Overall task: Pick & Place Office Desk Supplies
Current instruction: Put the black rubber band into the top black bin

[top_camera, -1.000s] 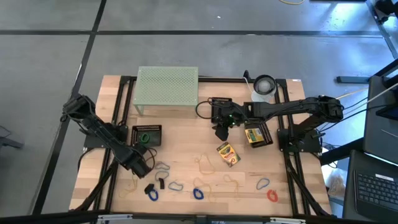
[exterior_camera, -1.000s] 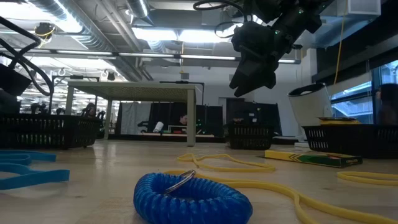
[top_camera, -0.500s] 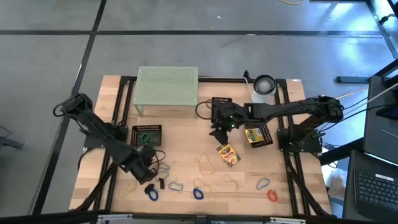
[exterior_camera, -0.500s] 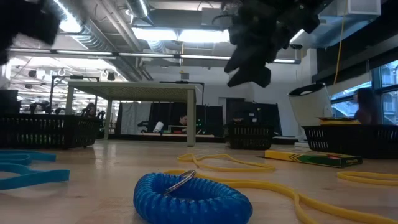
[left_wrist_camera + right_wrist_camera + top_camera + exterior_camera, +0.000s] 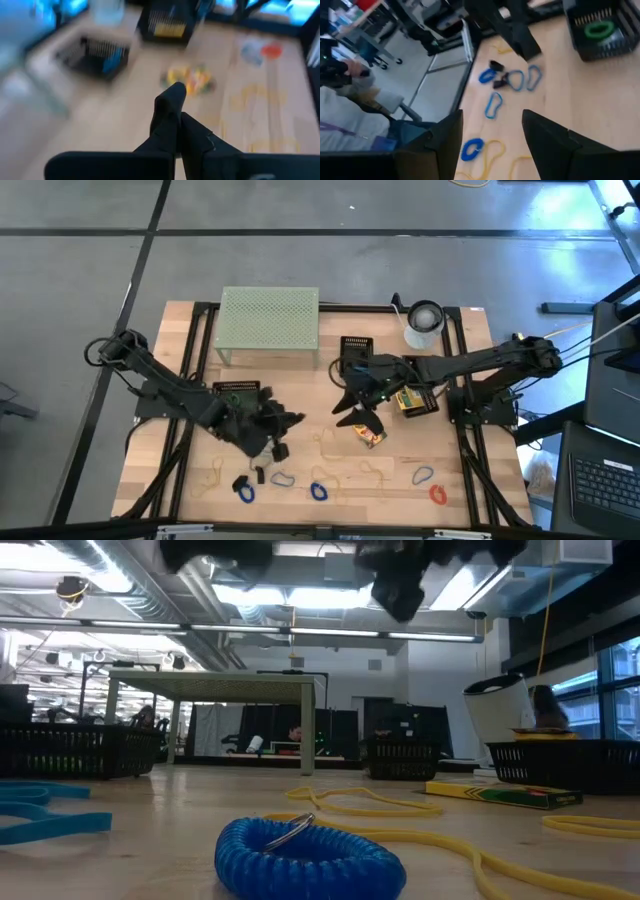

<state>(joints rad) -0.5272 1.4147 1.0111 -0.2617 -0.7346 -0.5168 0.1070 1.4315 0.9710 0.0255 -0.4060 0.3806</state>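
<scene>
Left end effector (image 5: 283, 420): fingers closed together, nothing visibly held; swung inward from the tabletop's front-left toward centre, away from the loop clips (image 5: 282, 478); right end effector (image 5: 358, 408): fingers spread wide, empty; shifted from beside the black bin to high above the table at centre; judged: mid-air meeting of the end effectors imminent.

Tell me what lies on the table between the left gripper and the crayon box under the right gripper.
High view: between the left gripper and the crayon box only a thin tan rubber band lies on the table.
</scene>
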